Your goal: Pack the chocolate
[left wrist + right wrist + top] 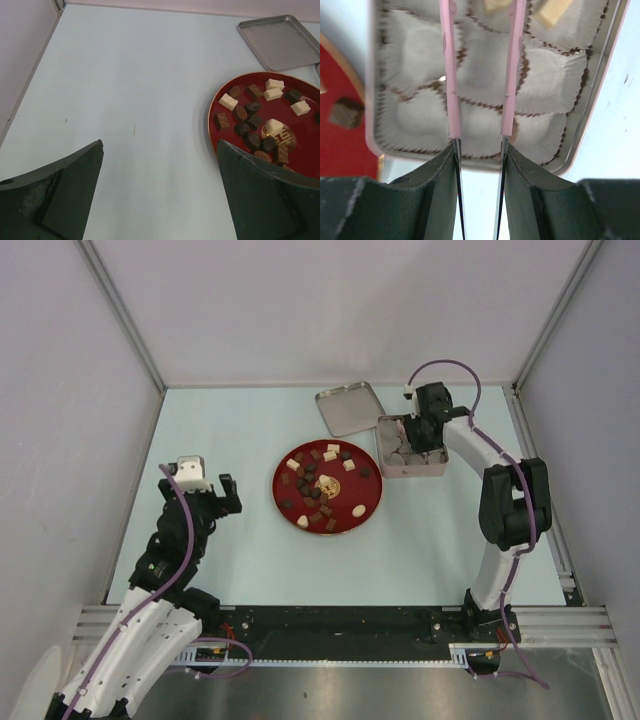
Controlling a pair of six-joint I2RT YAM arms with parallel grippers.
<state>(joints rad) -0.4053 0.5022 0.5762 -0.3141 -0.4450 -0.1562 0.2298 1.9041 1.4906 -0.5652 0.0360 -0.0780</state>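
Several chocolates (pixel 318 483), dark, reddish-brown and cream, lie on the red plate (pixel 281 502) at mid-table. My right gripper (pixel 425 435) hangs over the open tin (pixel 440 472). It is shut on the thin pink tongs (pixel 451 75), whose two arms stand apart over the paper cups (pixel 405 45). Two cream chocolates (pixel 551 12) sit in cups at the far end of the tin, one of them between the tong arms; the tong tips are out of frame. My left gripper (pixel 160 145) is open and empty, high over the table, left of the plate (pixel 300 145).
The tin's silver lid (pixel 350 407) lies flat behind the plate, next to the tin. The plate's rim and one dark chocolate (pixel 346 112) show just left of the tin wall (pixel 372 75). White walls enclose the table on three sides.
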